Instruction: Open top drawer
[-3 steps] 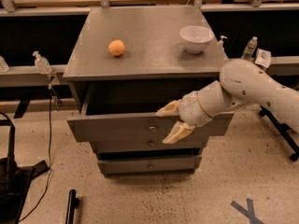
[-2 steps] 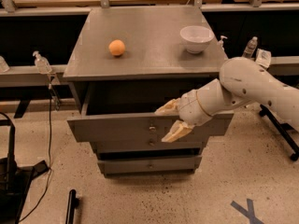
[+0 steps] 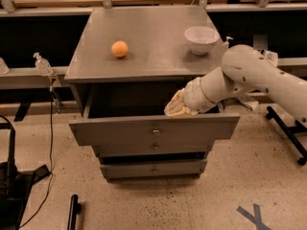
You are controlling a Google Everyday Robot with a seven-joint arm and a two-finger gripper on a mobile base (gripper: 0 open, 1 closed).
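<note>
The top drawer [image 3: 120,131] of the grey metal cabinet [image 3: 148,51] stands pulled out, its flat front well forward of the cabinet and its dark box open from above. Its small round knob [image 3: 156,131] sits at the middle of the front. My gripper [image 3: 175,107], cream-coloured at the end of a white arm [image 3: 249,73] that reaches in from the right, hovers just over the upper edge of the drawer front, right of the middle and above the knob. It holds nothing that I can see.
An orange ball [image 3: 120,49] and a white bowl [image 3: 201,39] rest on the cabinet top. Two narrower drawers [image 3: 155,147] [image 3: 154,168] below are closed. A clear bottle [image 3: 42,63] stands on the left ledge. Black equipment [image 3: 9,176] sits on the floor left.
My gripper has moved from straddling the drawer front beside the knob to just above the front's upper edge. The drawer stays pulled out.
</note>
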